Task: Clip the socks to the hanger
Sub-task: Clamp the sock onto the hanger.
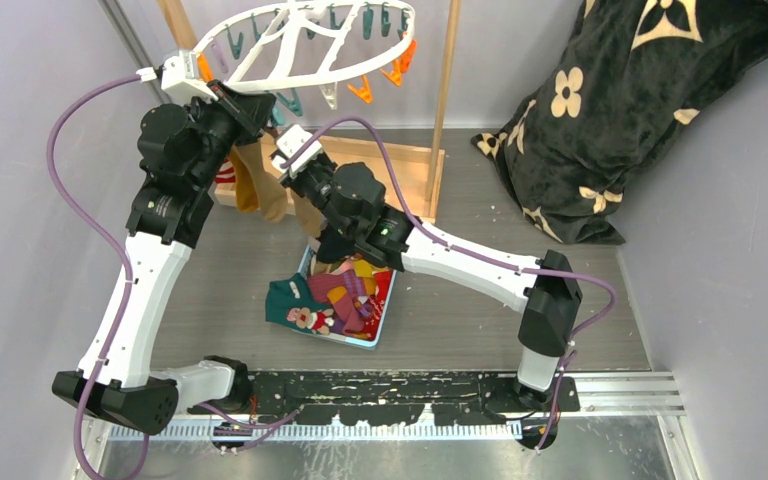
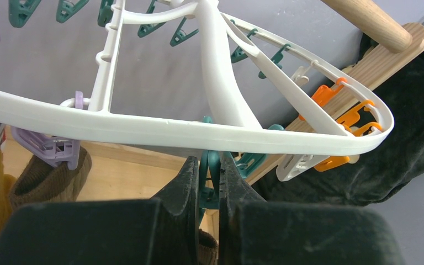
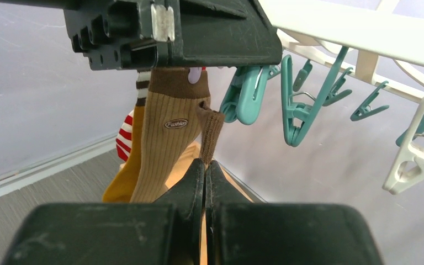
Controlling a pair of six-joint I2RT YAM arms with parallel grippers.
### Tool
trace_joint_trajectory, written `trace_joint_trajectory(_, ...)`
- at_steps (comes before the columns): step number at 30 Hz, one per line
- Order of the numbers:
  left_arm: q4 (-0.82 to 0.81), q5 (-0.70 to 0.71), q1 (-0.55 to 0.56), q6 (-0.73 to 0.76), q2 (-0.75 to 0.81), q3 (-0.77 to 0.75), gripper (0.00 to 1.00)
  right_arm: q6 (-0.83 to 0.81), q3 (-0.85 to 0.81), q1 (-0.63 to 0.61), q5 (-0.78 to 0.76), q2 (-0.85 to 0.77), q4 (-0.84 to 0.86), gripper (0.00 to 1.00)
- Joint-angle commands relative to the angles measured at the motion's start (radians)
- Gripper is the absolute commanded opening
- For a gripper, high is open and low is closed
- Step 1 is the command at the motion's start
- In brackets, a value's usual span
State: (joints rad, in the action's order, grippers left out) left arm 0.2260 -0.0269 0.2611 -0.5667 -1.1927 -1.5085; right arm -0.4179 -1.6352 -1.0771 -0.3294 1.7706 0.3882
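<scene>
The white oval hanger (image 1: pixel 278 52) hangs at the back, with teal and orange clips round its rim. My left gripper (image 2: pixel 210 161) sits just under the rim (image 2: pixel 143 130), shut on a teal clip (image 2: pixel 214 172). My right gripper (image 3: pixel 205 164) is shut on the cuff of a brown sock (image 3: pixel 210 130) and holds it up beside the teal clip's lower end (image 3: pixel 247 93). A tan sock (image 3: pixel 168 138), a mustard sock (image 3: pixel 122 185) and a red-white striped sock (image 3: pixel 125 138) hang from the hanger behind it. Several more socks (image 1: pixel 335 298) lie in a tray.
The light-blue tray (image 1: pixel 384 322) sits mid-table, below the right arm. A light wooden stand (image 1: pixel 441 110) carries the hanger. A black flower-patterned blanket (image 1: pixel 600 120) is heaped at the back right. Grey walls close in on both sides.
</scene>
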Motion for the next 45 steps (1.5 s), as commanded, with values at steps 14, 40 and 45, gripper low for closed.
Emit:
trace_joint_trajectory(14,-0.045,0.004,-0.003,0.021,0.036,-0.019,0.0,-0.05,0.023,0.004,-0.056,-0.062,0.042,0.01)
trace_joint_trajectory(40,-0.042,0.007,-0.003,0.02,0.036,-0.015,0.0,-0.044,-0.021,0.011,-0.103,-0.055,0.099,0.01)
trace_joint_trajectory(45,-0.043,0.013,-0.003,0.02,0.036,-0.012,0.0,-0.04,-0.027,0.011,-0.119,-0.051,0.117,0.01)
